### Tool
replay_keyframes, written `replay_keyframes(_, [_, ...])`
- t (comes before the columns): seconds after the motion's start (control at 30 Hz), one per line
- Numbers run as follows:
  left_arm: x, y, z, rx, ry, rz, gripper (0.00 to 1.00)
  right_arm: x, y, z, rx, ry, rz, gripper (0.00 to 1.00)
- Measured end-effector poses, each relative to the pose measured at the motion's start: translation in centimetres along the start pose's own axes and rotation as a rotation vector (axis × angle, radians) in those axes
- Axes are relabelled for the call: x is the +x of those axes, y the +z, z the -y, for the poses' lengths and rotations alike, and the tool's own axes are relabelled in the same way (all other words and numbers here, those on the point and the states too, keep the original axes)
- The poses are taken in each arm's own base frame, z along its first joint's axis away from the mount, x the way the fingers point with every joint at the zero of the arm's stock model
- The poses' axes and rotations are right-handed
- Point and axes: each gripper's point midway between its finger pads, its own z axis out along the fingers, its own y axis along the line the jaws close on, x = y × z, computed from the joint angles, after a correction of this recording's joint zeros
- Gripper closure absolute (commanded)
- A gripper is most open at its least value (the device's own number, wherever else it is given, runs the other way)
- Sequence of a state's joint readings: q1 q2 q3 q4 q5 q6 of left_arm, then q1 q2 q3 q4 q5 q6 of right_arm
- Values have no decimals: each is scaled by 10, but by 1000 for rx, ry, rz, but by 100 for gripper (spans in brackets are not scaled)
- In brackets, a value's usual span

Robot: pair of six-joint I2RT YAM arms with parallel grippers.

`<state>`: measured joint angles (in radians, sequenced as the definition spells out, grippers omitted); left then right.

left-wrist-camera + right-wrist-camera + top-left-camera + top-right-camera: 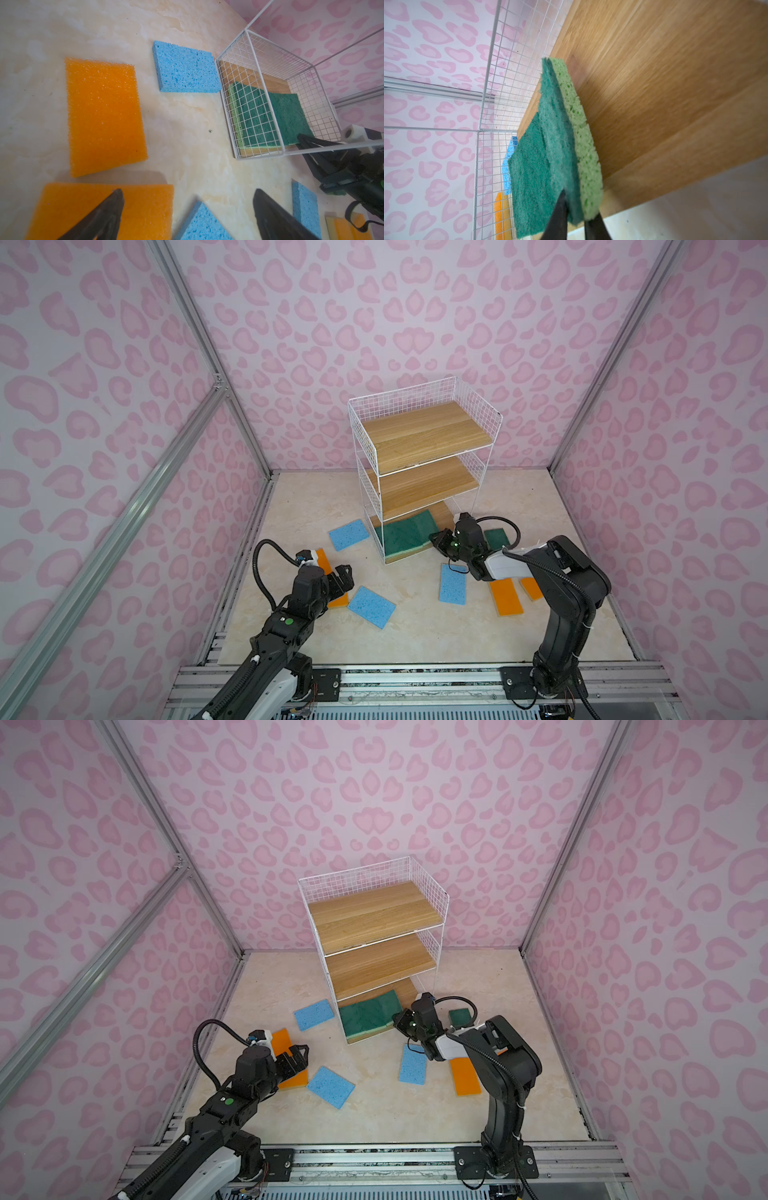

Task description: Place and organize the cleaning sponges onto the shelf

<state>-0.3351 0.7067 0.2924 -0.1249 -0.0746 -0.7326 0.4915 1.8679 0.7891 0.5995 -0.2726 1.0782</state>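
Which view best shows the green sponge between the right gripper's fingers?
The right wrist view: the green sponge is close and edge-on between the right gripper's fingers, with its dark top and pale base both clear. Both top views show it small on the shelf's bottom board. The left wrist view sees it flat, inside the wire frame.

The shelf (478,414) is white wire with matt wood-grain boards (424,435), blue sponges (185,66) are porous, orange sponges (104,114) bristly, the green sponge (560,135) felt-topped (pitted foam beneath).
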Motion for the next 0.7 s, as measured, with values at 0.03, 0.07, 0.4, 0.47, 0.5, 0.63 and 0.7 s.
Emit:
replay_keyframes(0.03, [0,0,0,0,0,0,3,1,0,0,-2,-1,-9,54])
replay_keyframes(0.07, [0,0,0,0,0,0,3,2,0,0,-1,-3,-13,49])
replay_keyframes(0.4, [-4,-4,3,18,0,20,3,4,-2,-10,3,-39,-28,21])
replay_keyframes(0.47, [-4,-5,3,17,1,20,2,4,-6,-10,16,-47,-28,19])
replay_keyframes(0.5, [-4,-5,3,17,2,20,2,4,-8,-10,28,-53,-25,18])
replay_keyframes(0.63, [-3,-7,2,10,11,16,3,3,-17,-13,42,-77,-20,17])
replay_keyframes(0.7, [-4,-9,2,9,18,15,2,3,-21,-13,52,-85,-12,17])
